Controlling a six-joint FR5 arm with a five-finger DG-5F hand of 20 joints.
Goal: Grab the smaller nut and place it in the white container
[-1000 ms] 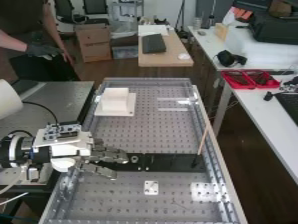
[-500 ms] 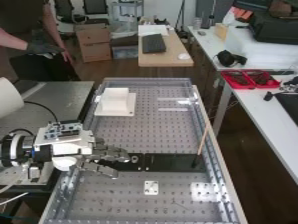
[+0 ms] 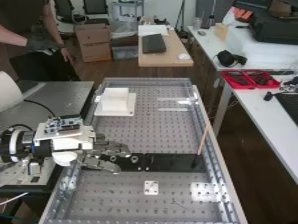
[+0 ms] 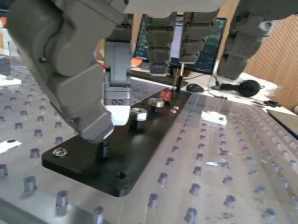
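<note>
Hand outstretched, fingers and thumb apart, I hover low over the black plate on the perforated worktop, at the plate's end nearest my arm. Seen from my wrist, one metal nut sits on the plate near a pale fingertip of mine, and a second nut sits farther along it; which of the two is smaller I cannot tell. Below my thumb stands a peg. Well apart from the plate, the white container stands toward the worktop's far corner on my arm's side. Near the opposite long edge, a slim rod tilts up from the plate. Between the plate and the worktop's near end lies a small white plate. Beyond that long edge, red trays rest on a side table.
</note>
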